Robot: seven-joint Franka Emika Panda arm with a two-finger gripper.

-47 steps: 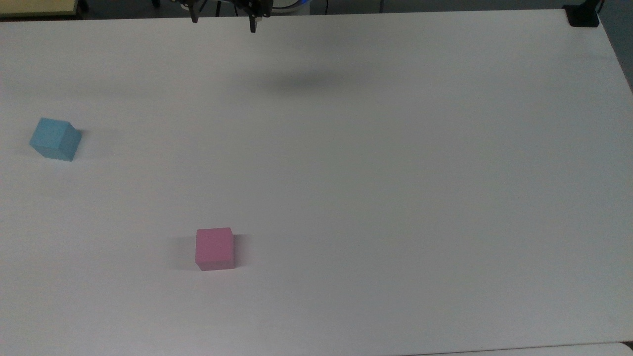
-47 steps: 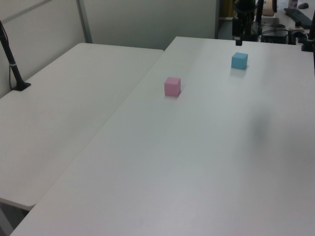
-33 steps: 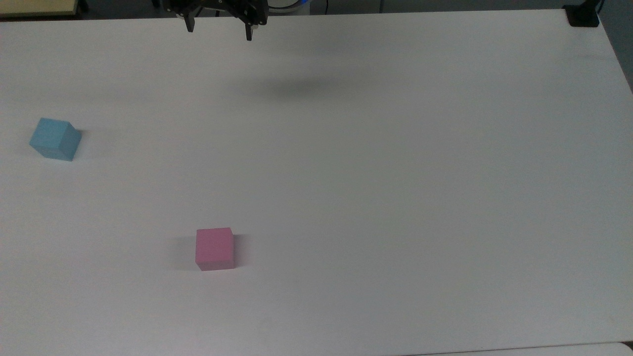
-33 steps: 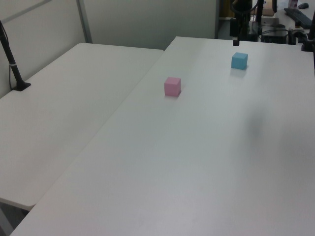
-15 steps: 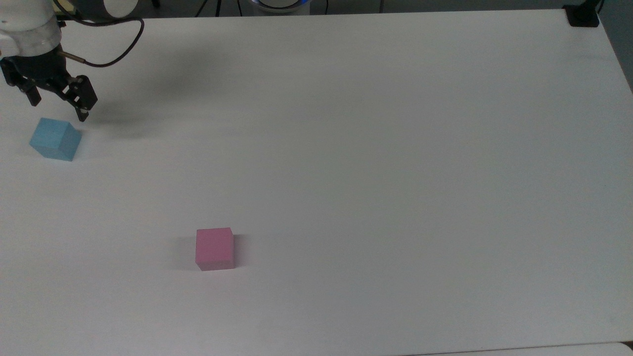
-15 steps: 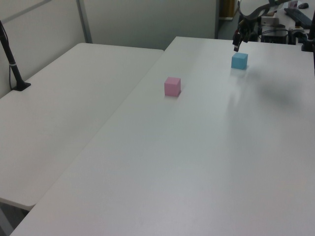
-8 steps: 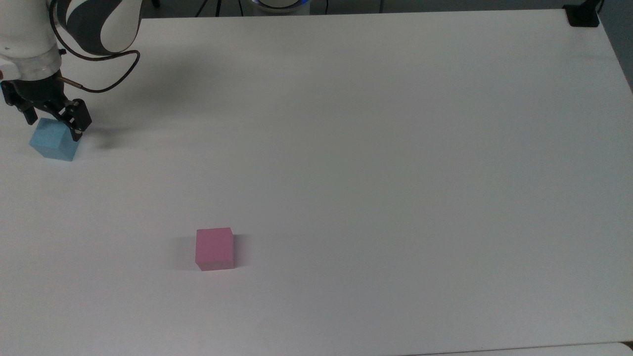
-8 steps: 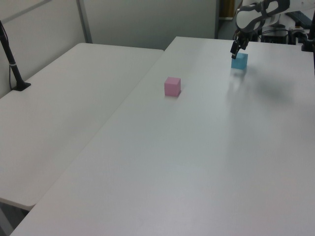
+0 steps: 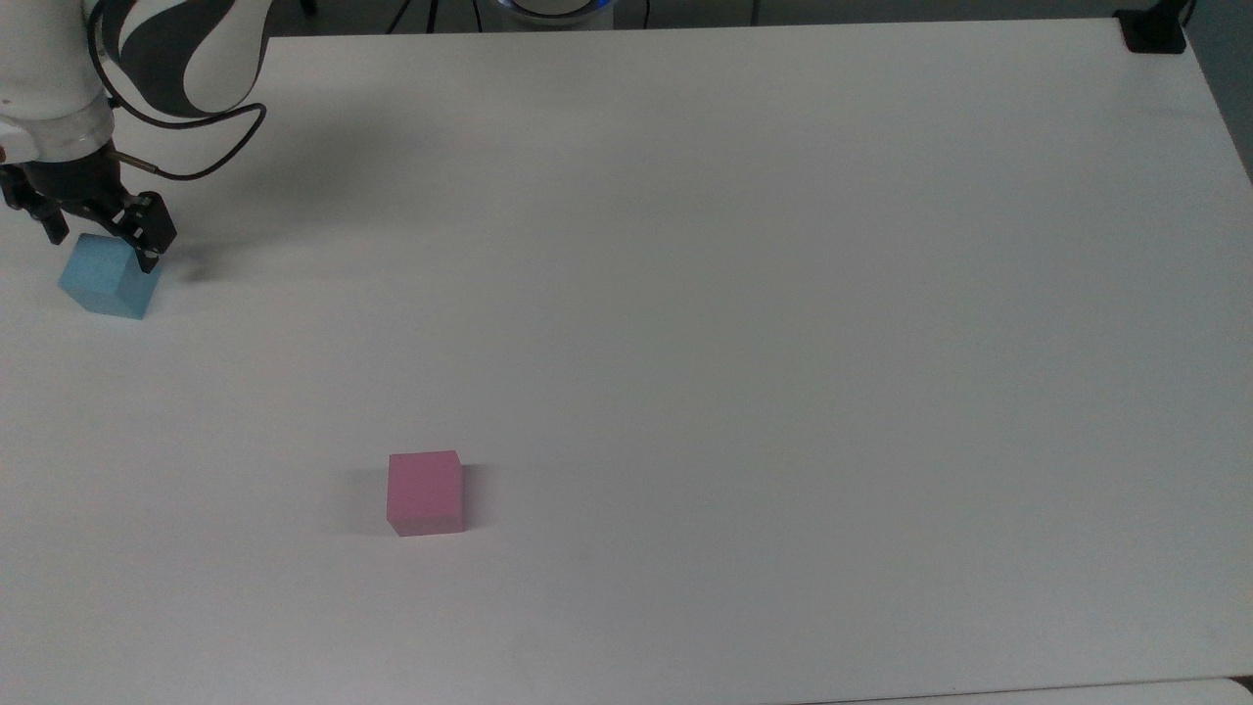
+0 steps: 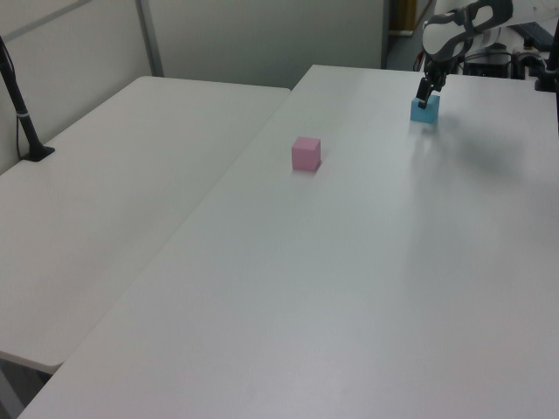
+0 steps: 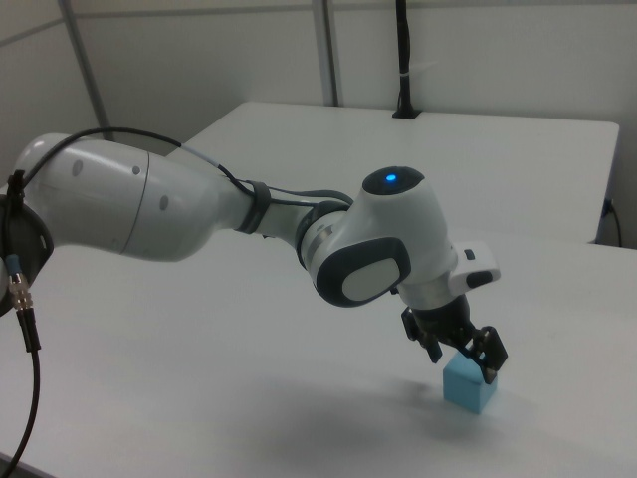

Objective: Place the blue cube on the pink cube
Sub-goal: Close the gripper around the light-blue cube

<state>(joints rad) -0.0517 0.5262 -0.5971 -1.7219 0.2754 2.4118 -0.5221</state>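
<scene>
Blue cube (image 9: 103, 277): one, resting on the white worktop (image 9: 744, 323) near the top view's left edge. Pink cube (image 9: 425, 493): one, well apart, toward the top view's lower middle. One gripper (image 9: 98, 243) sits low over the blue cube, jaws spread and straddling its upper part, not clenched.

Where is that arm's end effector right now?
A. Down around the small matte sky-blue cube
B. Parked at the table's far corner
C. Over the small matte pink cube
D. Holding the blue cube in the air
A: the open end effector straddles the small matte sky-blue cube, which sits on the white table, apart from the small matte pink cube.
</scene>
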